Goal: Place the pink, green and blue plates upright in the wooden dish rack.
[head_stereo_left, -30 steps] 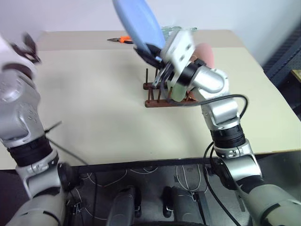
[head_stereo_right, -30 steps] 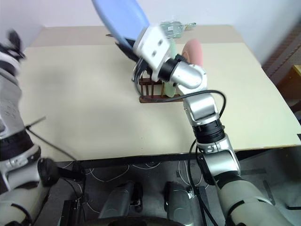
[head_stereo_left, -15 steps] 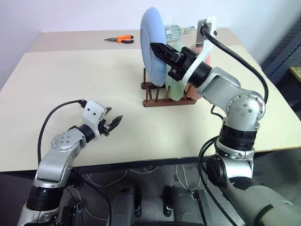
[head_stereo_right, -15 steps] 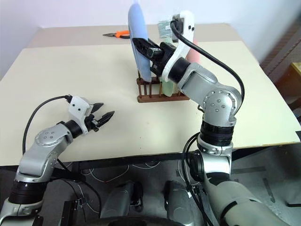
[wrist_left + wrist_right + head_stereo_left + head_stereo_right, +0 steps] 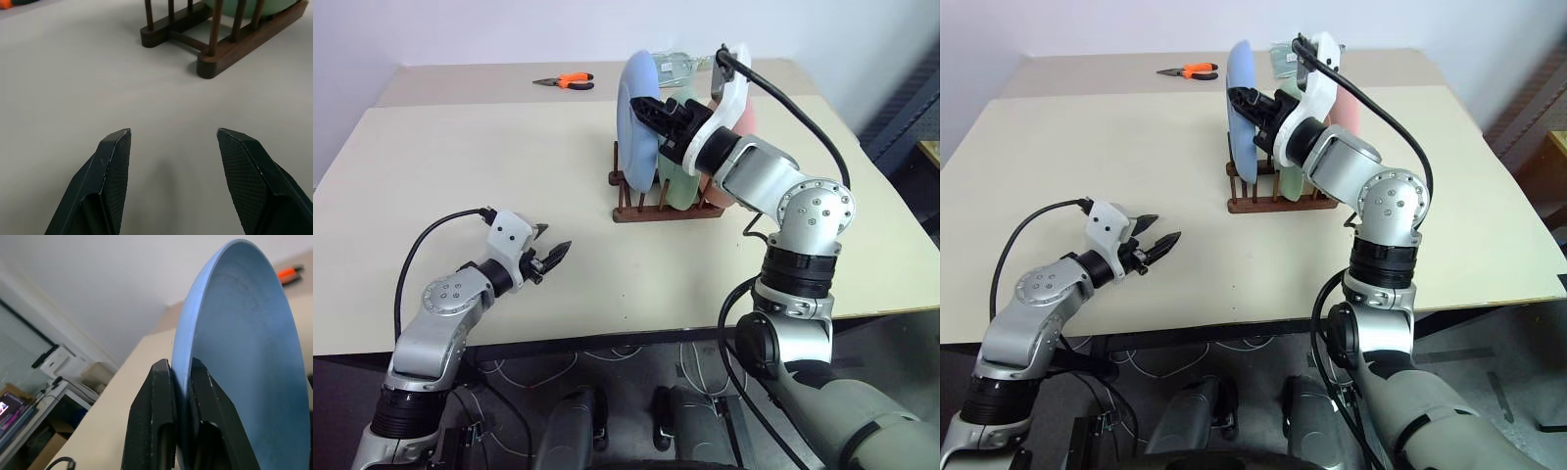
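gripping the blue plate [image 5: 639, 119] by its rim, the right end effector [image 5: 651, 105] is holding it upright, on edge over the near-left slots of the wooden dish rack [image 5: 661, 206]; slot lying straight below. left end effector [image 5: 551, 257] is gaping, empty, well apart over the worktop [image 5: 489, 166].

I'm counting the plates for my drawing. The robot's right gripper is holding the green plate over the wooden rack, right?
Not quite: the right gripper is holding the blue plate, not the green one, over the wooden rack. The right wrist view shows its fingers pinching the blue rim. The green plate already stands in the rack.
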### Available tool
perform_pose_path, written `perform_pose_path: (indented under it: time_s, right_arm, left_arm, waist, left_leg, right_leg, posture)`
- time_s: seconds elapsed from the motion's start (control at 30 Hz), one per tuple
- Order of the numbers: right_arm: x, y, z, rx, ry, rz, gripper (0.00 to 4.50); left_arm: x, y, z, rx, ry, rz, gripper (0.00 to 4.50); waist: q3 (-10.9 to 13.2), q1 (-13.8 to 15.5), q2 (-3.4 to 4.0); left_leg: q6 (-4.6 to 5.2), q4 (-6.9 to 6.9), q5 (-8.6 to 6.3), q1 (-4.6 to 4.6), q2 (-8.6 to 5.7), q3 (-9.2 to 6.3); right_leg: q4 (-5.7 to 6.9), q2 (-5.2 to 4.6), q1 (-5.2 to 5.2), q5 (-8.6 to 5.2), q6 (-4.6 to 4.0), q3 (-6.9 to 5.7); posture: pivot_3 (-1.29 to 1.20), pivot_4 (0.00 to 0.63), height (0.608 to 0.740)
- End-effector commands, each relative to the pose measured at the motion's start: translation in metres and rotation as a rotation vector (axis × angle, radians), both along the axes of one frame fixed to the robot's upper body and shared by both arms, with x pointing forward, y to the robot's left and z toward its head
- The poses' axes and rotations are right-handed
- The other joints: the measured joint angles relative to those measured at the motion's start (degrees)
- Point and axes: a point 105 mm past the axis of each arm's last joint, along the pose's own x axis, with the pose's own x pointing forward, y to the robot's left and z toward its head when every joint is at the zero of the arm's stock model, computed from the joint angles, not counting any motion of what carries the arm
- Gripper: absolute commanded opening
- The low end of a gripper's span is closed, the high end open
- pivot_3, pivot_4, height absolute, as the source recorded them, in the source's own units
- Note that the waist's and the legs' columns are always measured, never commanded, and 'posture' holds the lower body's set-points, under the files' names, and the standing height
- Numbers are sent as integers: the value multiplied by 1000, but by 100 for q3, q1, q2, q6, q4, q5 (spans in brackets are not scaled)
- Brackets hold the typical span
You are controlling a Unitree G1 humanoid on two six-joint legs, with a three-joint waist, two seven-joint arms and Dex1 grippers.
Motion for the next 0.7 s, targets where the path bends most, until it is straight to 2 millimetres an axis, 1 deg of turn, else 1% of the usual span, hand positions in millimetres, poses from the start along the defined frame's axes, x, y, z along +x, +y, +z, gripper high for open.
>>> perform_pose_path:
  time_s: [0.03, 0.1, 0.13, 0.17, 0.27, 0.33, 0.37, 0.4, 0.43, 0.47, 0.57, 0.63, 0.7]
  right_arm:
    - [3, 0, 19, 24, -46, -3, 0]
    - [7, 3, 18, 11, -48, -3, 744]
    - [8, 4, 21, -24, -84, -10, 1049]
    - [8, 5, 22, -49, -113, -14, 1536]
    - [-2, 7, 35, -276, -395, -64, 2988]
    - [-14, 6, 39, -476, -628, -81, 2988]
    - [-18, 6, 39, -552, -712, -78, 2988]
    - [-24, 1, 36, -639, -806, -74, 2988]
    - [-31, -7, 34, -686, -874, -50, 2988]
    - [-37, -17, 33, -684, -887, -29, 2988]
    - [-55, -67, 27, -623, -820, 7, 2988]
    - [-63, -104, 15, -654, -743, -8, 2988]
    - [-68, -139, -5, -688, -612, -35, 2988]
  left_arm:
    - [-5, -9, 7, 9, -29, -44, 2838]
    - [-6, -10, 6, 18, -28, -47, 2898]
    - [-6, -10, 6, 16, -27, -47, 2898]
    - [-6, -11, 6, 13, -27, -47, 2898]
    - [-8, -11, 6, 7, -27, -40, 2898]
    - [-10, -11, 6, 13, -27, -37, 2898]
    - [-10, -11, 5, 16, -28, -35, 2898]
    - [-11, -10, 5, 19, -31, -26, 2898]
    - [-11, -7, 6, 20, -31, -14, 2898]
    - [-11, -4, 5, 21, -30, -3, 2898]
    - [-12, 6, 1, 54, -19, 20, 2898]
    - [-12, 13, -4, 86, -7, 24, 2898]
    - [-12, 16, -8, 108, 1, 23, 2898]
  waist:
    - [0, -2, 0]
    - [0, -7, 0]
    - [0, -8, 1]
    - [1, -7, 1]
    - [2, 2, 3]
    - [2, 3, 3]
    - [1, 11, 2]
    - [1, 9, 2]
    - [0, 16, 0]
    - [0, 31, -1]
    - [0, 64, -2]
    - [0, 111, -2]
    - [1, 155, 0]
  left_leg:
    - [0, 0, 0, 0, 0, 0]
    - [0, 0, 0, 0, 0, 0]
    - [0, 0, 0, 0, 0, 1]
    - [0, 0, 0, 0, 1, 1]
    - [3, 0, -1, -2, 0, 1]
    - [7, 2, -4, -5, 0, 3]
    - [8, 2, -4, -5, -1, 3]
    - [9, 2, -5, -6, -1, 3]
    - [9, 2, -5, -6, -1, 4]
    - [9, 3, -5, -6, 0, 3]
    - [10, 7, -6, -6, 0, 0]
    - [13, 9, -8, -5, 0, 0]
    - [18, 10, -11, -3, 1, 1]
  right_leg:
    - [0, 0, 0, 0, 0, 0]
    - [0, 1, 0, 0, 0, 1]
    - [0, 1, 0, 0, 0, 1]
    - [0, 2, 0, 0, 0, 1]
    - [-2, 1, -4, -1, 1, 2]
    - [-2, 0, -7, -1, 3, 3]
    - [-3, 0, -7, -2, 4, 5]
    - [-7, 0, -6, -3, 5, 5]
    - [-7, 0, -6, -3, 6, 6]
    - [-8, 0, -6, -3, 6, 5]
    - [-12, -2, 4, -3, 7, 1]
    - [-14, -6, 9, -2, 7, -1]
    - [-18, -7, 11, -2, 7, -2]
  posture:
    - [0, 150, 740]
    - [0, 150, 740]
    - [0, 150, 740]
    - [0, 150, 740]
    - [0, 150, 740]
    - [0, 150, 740]
    - [0, 150, 740]
    - [0, 150, 740]
    - [0, 150, 740]
    - [0, 150, 740]
    - [0, 150, 740]
    - [0, 150, 740]
    - [0, 150, 740]
